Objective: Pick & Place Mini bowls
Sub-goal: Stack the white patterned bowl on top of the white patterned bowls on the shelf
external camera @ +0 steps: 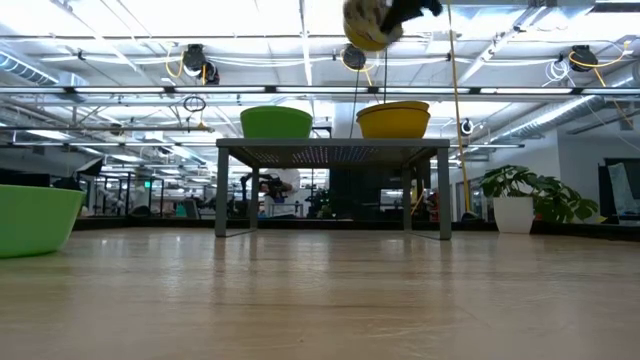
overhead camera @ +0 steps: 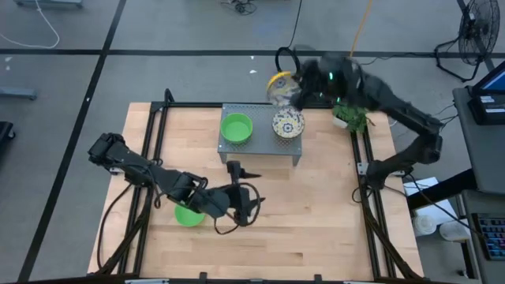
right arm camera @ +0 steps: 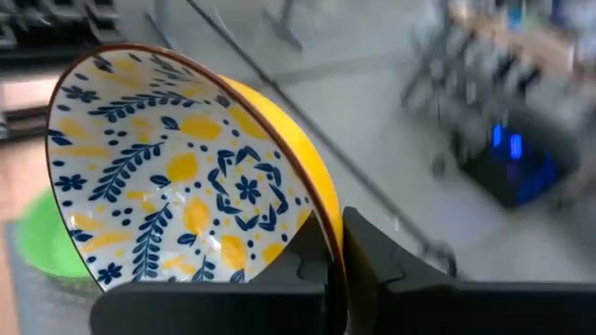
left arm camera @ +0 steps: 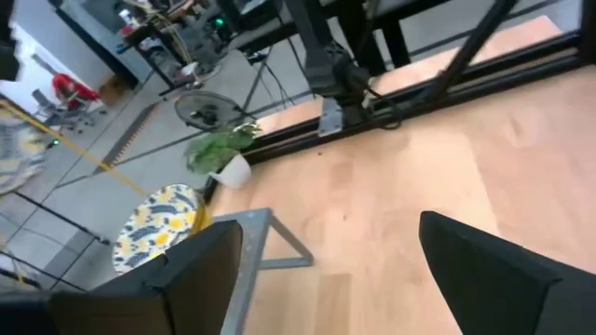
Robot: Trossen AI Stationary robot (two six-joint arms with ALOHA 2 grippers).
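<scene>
My right gripper (right arm camera: pixel 337 272) is shut on a white bowl with blue-and-yellow flowers and a yellow outside (overhead camera: pixel 280 85), held high over the far edge of the grey stand (overhead camera: pixel 260 150); it shows at the top of the low view (external camera: pixel 368 22). On the stand's top rest a green bowl (overhead camera: pixel 236 128) and a second floral bowl (overhead camera: pixel 288 125). Another green bowl (overhead camera: pixel 188 214) sits on the table beside my left arm. My left gripper (overhead camera: pixel 246 203) hangs open just right of that bowl, near the table's middle, touching nothing. My right gripper pinches the floral bowl at its rim (right arm camera: pixel 321 223), one finger inside against the patterned face and one finger (right arm camera: pixel 372 256) on the yellow outer wall. The bowl is lifted clear and tipped steeply onto its edge, with its opening facing sideways.
The stand (external camera: pixel 330 150) has thin legs and open room beneath. A potted plant (overhead camera: pixel 351 118) stands at the table's far right corner, close to my right arm. Black frame rails (overhead camera: pixel 154 134) run along the left and right sides. Bare wood lies toward the near edge.
</scene>
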